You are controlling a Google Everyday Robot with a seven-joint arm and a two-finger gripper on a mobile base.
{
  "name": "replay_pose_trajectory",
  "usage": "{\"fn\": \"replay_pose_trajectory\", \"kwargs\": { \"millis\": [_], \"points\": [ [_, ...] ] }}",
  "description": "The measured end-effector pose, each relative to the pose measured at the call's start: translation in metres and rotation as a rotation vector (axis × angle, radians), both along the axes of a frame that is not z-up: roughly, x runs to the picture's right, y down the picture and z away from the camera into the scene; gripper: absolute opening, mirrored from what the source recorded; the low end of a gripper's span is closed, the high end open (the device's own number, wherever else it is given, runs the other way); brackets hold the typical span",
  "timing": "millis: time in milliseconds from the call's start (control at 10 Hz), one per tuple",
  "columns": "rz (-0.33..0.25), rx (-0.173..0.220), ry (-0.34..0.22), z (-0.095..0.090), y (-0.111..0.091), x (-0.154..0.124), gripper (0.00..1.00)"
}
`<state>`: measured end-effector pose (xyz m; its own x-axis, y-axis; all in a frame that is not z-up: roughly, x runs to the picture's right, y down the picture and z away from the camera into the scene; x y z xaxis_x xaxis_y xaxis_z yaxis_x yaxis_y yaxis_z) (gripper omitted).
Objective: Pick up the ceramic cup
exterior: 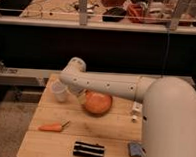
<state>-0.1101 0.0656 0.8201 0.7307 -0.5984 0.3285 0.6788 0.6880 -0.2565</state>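
Note:
The ceramic cup is small, white and handleless. It stands upright near the left edge of the wooden table. The wide orange-red bowl sits just to its right. My white arm reaches in from the right over the bowl, with its wrist end above the cup. My gripper hangs down from the wrist, right beside the cup, between cup and bowl. It is mostly hidden by the arm. I cannot tell whether it touches the cup.
An orange carrot-like item lies at the front left. A black ribbed object lies at the front edge, a small blue-grey thing at the front right and a small white object right of the bowl. A cluttered bench stands behind.

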Motion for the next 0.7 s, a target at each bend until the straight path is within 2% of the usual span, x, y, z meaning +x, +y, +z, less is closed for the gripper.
{"fn": "replay_pose_trajectory", "kwargs": {
  "millis": [400, 700],
  "points": [
    [0.023, 0.022, -0.027, -0.008, -0.006, 0.006, 0.8],
    [-0.025, 0.047, -0.095, -0.009, -0.005, -0.011, 0.8]
  ]
}}
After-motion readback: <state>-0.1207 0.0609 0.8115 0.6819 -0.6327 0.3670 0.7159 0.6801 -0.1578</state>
